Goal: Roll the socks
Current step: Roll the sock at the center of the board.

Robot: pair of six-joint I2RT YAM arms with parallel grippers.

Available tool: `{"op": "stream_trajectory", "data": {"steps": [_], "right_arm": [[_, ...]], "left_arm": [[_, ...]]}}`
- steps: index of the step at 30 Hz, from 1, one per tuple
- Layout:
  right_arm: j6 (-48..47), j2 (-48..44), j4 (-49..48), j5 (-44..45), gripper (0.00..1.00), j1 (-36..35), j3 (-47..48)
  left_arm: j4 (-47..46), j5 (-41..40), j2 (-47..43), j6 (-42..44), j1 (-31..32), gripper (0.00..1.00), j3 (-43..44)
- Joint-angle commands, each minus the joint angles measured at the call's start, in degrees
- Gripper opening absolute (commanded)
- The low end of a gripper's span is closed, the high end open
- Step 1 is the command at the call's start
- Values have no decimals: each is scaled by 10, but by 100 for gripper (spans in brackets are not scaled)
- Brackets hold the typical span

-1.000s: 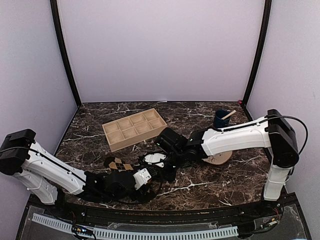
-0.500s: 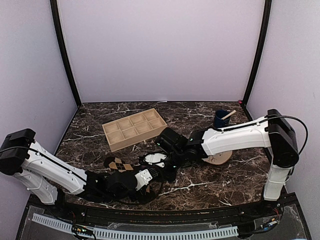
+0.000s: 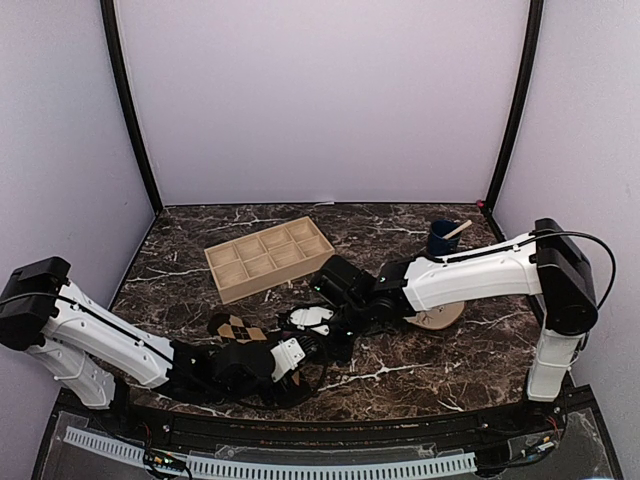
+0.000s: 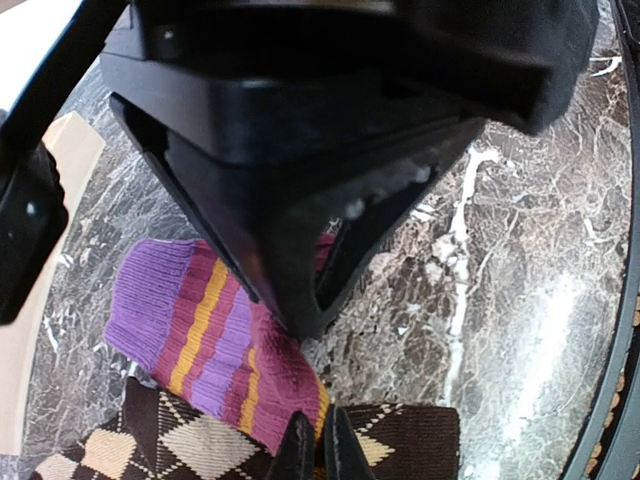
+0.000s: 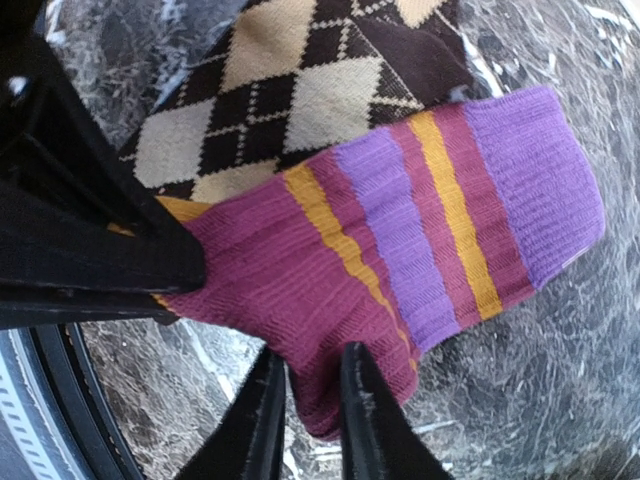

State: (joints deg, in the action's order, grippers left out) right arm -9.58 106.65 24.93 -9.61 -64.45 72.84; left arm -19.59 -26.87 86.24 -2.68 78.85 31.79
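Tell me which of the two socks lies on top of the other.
The maroon-red knitted sock with orange and purple stripes; it overlaps the dark brown fabric sock with tan argyle diamonds, which lies beneath.

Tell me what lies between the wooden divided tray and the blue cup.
Only bare dark marble tabletop between wooden divided tray and dark blue cup; the top view shows it.

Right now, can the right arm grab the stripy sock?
Probably yes. The right gripper sits at the maroon edge of the striped sock, fingers a little apart with fabric between them. Nothing blocks it; the left gripper pinches another part, off to the side.
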Motion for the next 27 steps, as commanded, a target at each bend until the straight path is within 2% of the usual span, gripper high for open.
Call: {"op": "stream_trajectory", "data": {"steps": [1,4,14,27], "right_arm": [[11,-6,-12,-11,21,5,-9],[14,-8,-16,-12,23,5,-17],[36,-38,-45,-8,40,8,-57],[74,-81,-103,-24,46,38,-125]], "left_arm": [[13,25,-23,-26,-10,0,-6],[14,34,-29,-34,-19,0,-9],[27,96,-35,-52,-49,0,-8],[36,226,-32,-59,-94,0,-3]]}}
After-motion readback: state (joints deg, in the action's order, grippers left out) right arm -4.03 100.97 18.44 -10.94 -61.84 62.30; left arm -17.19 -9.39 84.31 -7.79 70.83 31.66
